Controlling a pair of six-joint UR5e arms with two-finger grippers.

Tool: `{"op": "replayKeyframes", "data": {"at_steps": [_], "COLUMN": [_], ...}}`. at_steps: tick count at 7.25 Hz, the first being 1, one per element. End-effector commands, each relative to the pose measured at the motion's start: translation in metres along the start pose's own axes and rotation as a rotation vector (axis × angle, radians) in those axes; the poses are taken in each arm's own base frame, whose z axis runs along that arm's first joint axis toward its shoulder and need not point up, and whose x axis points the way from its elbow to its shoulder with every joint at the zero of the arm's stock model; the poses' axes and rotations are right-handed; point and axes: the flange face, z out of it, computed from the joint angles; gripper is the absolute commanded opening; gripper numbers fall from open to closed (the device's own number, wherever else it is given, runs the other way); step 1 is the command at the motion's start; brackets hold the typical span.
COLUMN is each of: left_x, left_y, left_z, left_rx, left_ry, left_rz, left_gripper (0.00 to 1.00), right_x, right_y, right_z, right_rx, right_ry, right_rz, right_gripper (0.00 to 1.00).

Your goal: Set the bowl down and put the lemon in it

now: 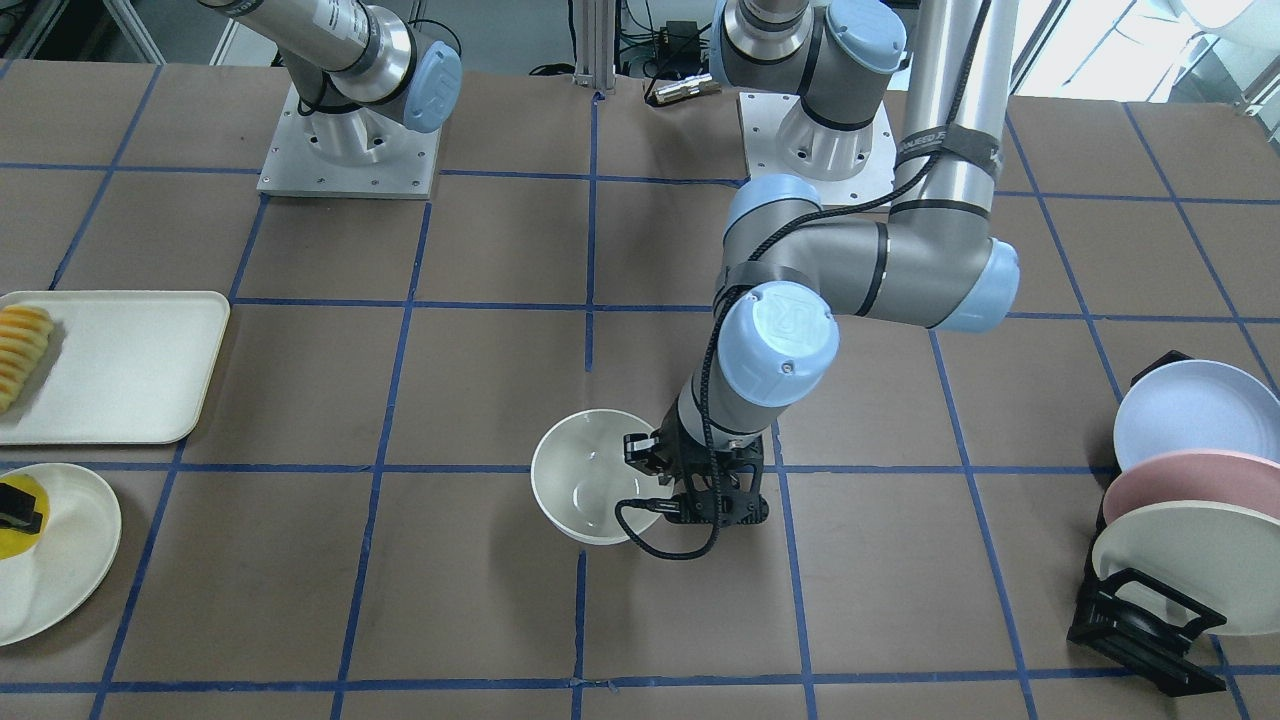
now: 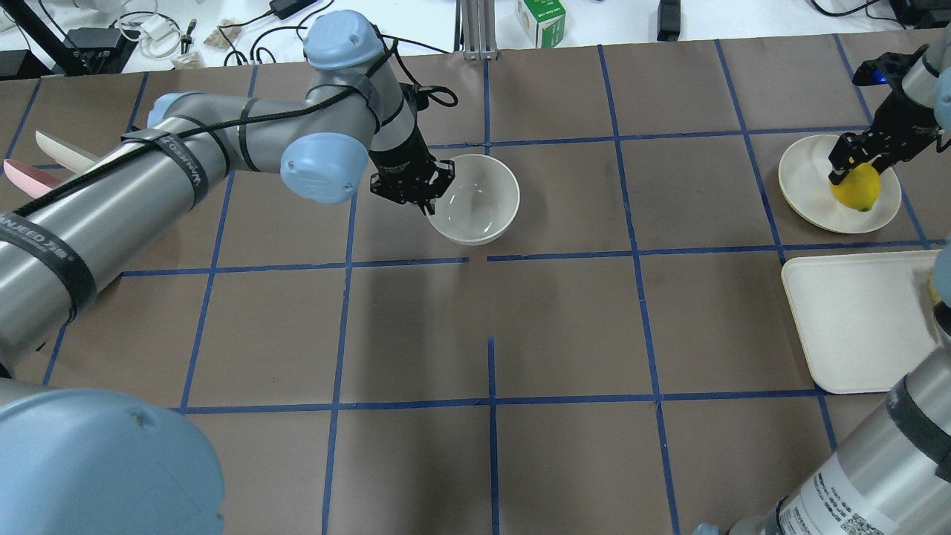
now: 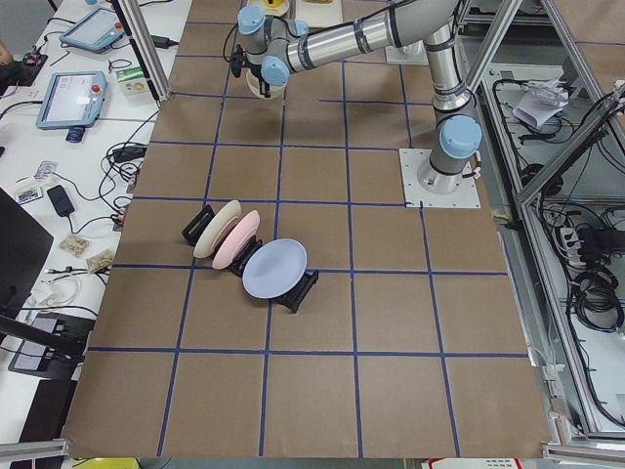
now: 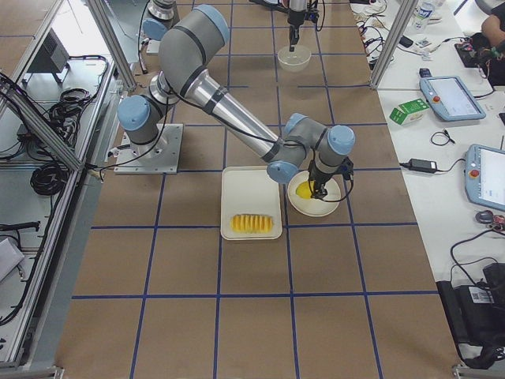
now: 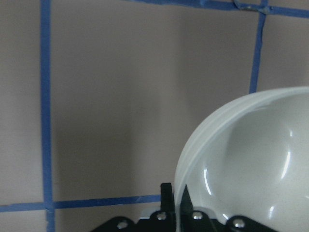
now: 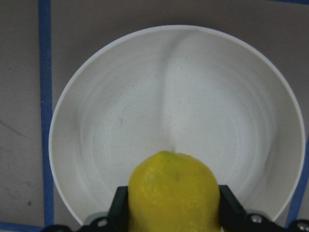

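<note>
The off-white bowl [image 2: 479,197] is held in the air over the table's middle; it also shows in the front view [image 1: 585,490]. My left gripper [image 2: 431,200] is shut on the bowl's rim, one finger inside and one outside, as the left wrist view [image 5: 176,193] shows. The yellow lemon [image 2: 856,187] is over a flat cream plate [image 2: 806,182] at the table's right side. My right gripper [image 2: 854,169] is shut on the lemon [image 6: 171,186], with a finger on each side. I cannot tell whether the lemon still touches the plate [image 6: 169,96].
A cream tray [image 2: 854,327] lies next to the plate, with a row of sliced yellow food [image 1: 22,350] on it. A black rack [image 1: 1140,620] with blue, pink and cream plates stands at the robot's left. A green box [image 2: 540,18] is beyond the table's far edge.
</note>
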Motion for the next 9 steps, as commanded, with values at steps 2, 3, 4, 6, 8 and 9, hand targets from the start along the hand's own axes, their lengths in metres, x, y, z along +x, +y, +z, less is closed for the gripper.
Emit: {"op": "replayKeyframes", "data": {"at_steps": [2,3,4,6,8,9], "left_x": [0.007,0.007,0.005,0.001,-0.032,-0.070], "left_y": [0.021,0.020,0.020,0.011,0.000,0.000], "left_z": [0.014,0.018,0.031,-0.016,-0.141,-0.189], "left_rx": [-0.012,-0.015,-0.030,0.058,0.038,0.026], "left_ry": [-0.025,-0.035,-0.065,-0.047,-0.061,-0.081], "left_rz": [0.006,0.005,0.009,0.012,0.003,0.047], "left_gripper": [0.00,0.12,0.67,0.96,1.00,1.00], "right_x": [-0.054,-0.093,-0.132,-0.208,-0.303,-0.346], "right_y": [0.016,0.016,0.018,0.016,0.018,0.021], "right_z": [-0.079,-0.100,-0.121,-0.141,-0.156,-0.159], "right_rx": [0.002,-0.009,-0.008,-0.005,0.010,0.015], "right_ry": [0.000,0.000,0.003,-0.009,-0.026,-0.027], "right_rz": [0.038,0.067,0.113,0.159,0.199,0.225], "right_gripper": [0.00,0.00,0.00,0.00,0.00,0.00]}}
